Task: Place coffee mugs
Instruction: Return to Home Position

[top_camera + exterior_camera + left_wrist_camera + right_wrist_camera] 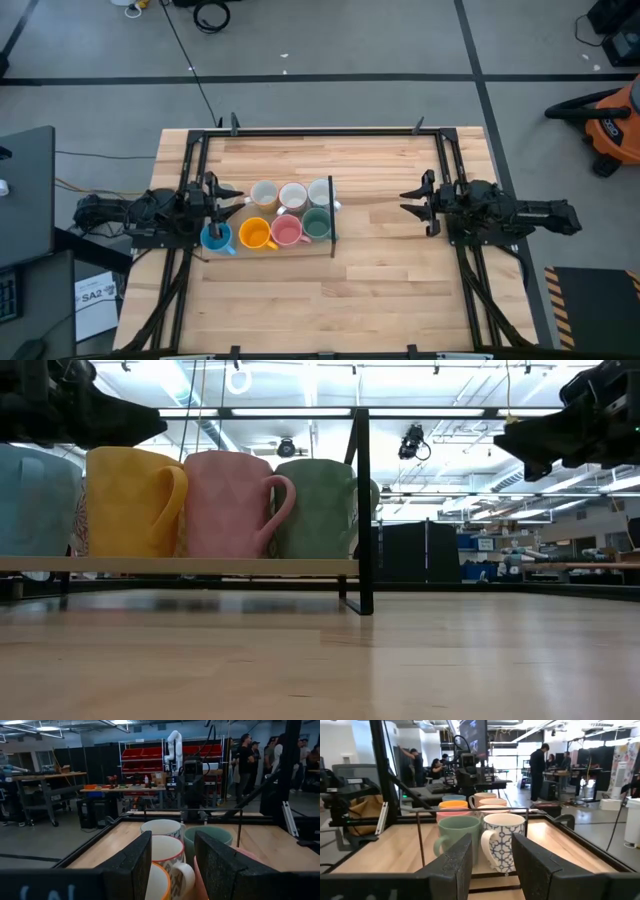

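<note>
Mugs (pixel 287 231) crowd shelf (pixel 180 565); black post (pixel 362 510) at end

Front row, high view: check for the blue mug (pixel 216 238), yellow-orange mug (pixel 254 234), pink mug (pixel 287 231) and green mug (pixel 316 224). Back row: you will see a cream mug (pixel 264 193) and a white mug (pixel 293 196). In the right wrist view, find the lattice mug (pixel 503 840), white with a blue lattice pattern. In the left wrist view, the red-rimmed mug (pixel 167 851) shows grey patterning on white. The shelf board (pixel 200 565) is pale wood, its frame (pixel 362 510) is black, and the table (pixel 400 280) is light wood planking.
</note>
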You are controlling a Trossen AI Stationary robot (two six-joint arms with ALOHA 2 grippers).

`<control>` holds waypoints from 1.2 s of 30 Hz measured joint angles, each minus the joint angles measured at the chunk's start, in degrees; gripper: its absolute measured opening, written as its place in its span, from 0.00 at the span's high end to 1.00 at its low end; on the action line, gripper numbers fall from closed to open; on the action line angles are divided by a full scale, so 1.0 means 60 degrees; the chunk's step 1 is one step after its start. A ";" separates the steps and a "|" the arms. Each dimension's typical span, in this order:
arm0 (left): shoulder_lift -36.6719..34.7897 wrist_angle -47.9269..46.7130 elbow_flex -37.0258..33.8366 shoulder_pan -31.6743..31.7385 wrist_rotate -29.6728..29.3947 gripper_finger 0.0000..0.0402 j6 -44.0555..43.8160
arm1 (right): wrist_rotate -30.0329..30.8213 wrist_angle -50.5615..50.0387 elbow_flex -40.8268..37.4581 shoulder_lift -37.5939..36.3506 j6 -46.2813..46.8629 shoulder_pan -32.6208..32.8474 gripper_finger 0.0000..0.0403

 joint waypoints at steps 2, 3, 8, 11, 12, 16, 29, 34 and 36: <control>0.0000 0.0002 0.0000 0.0146 0.0189 0.61 -0.0070 | 0.0002 0.0000 0.0004 0.0000 0.0004 -0.0067 0.65; 0.0000 -0.0010 0.0000 0.0196 0.0272 0.61 -0.0151 | 0.0002 0.0000 0.0004 0.0000 0.0000 -0.0092 0.65; 0.0000 -0.0432 0.0010 0.0258 0.0462 0.61 -0.0249 | 0.0009 -0.0214 0.0004 0.0000 -0.0015 -0.0205 0.65; 0.0000 -0.0602 0.0029 0.0258 0.0464 0.61 -0.0263 | 0.0210 -0.0810 0.0004 0.0000 0.0042 -0.0254 0.65; -0.0001 -0.0631 0.0029 0.0258 0.0465 0.61 -0.0283 | 0.0316 -0.0847 0.0007 0.0024 0.0175 -0.0257 0.65; 0.0000 -0.0711 0.0036 0.0258 0.0464 0.61 -0.0156 | 0.0406 -0.0827 0.0011 0.0064 0.0324 -0.0257 0.65; -0.0004 -0.1641 0.0066 0.0258 0.0465 0.61 0.0141 | 0.0428 -0.0775 0.0011 0.0066 0.0328 -0.0253 0.65; -0.0004 -0.1688 0.0060 0.0258 0.0469 0.61 0.0752 | 0.0430 -0.0772 0.0011 0.0066 0.0328 -0.0253 0.65; -0.0004 -0.1683 0.0053 0.0258 0.0464 0.61 0.0820 | 0.0432 -0.0772 0.0011 0.0066 0.0328 -0.0253 0.65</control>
